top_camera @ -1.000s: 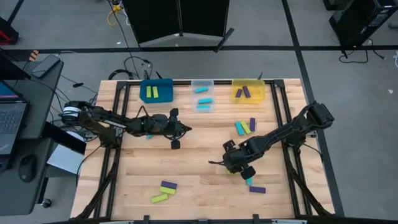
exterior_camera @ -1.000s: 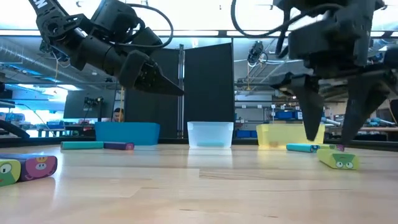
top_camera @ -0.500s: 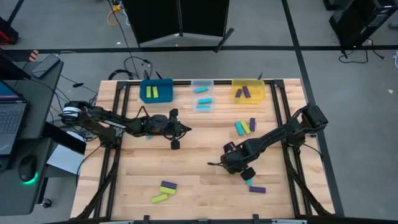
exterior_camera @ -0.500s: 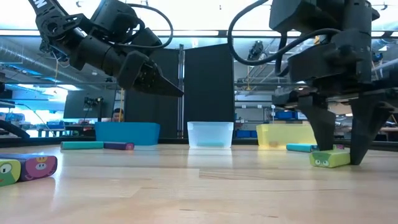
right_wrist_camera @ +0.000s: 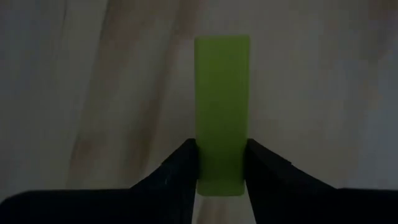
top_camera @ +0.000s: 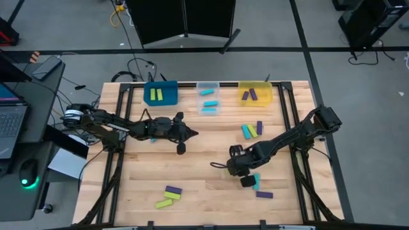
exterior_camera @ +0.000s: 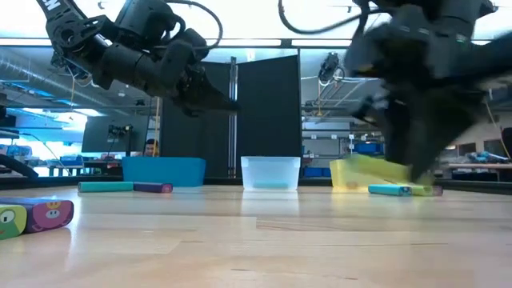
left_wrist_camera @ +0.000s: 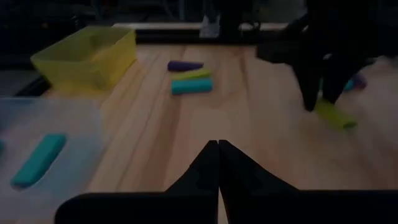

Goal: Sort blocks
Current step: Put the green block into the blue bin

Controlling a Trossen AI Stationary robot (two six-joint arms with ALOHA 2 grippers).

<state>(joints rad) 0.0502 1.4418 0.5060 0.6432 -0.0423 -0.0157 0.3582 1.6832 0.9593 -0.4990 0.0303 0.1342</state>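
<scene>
My right gripper [top_camera: 243,171] stands over the table's right middle, shut on a lime green block [right_wrist_camera: 222,106]. The left wrist view shows that block [left_wrist_camera: 336,115] below its fingers. My left gripper [top_camera: 190,133] is shut and empty, held above the table left of centre. Loose blocks lie flat on the wood. A cyan, lime and purple group [top_camera: 251,130] lies at the right. A cyan block [top_camera: 255,181] and a purple one [top_camera: 264,194] lie beside my right gripper. A purple and lime pair [top_camera: 169,196] lies near the front. My right gripper pinches the lime block's two long sides [right_wrist_camera: 208,158] between its two fingers, at the block's upper end. The fingers come from above. The block sticks out past the fingertips and hangs slanted below them [left_wrist_camera: 339,118]. I cannot tell whether its lower end is clear of the table.
Three bins stand along the far edge: a blue one [top_camera: 160,93] with lime blocks, a clear one [top_camera: 208,99] with cyan blocks, and a yellow one [top_camera: 255,93] with purple blocks. Bare wood lies across the table's middle [top_camera: 204,160].
My right gripper has come down with its fingers on either side of the lime block, narrowed them onto it and taken hold. It has then shifted a little toward the table's left and near edges. The block has left the spot where it lay.
</scene>
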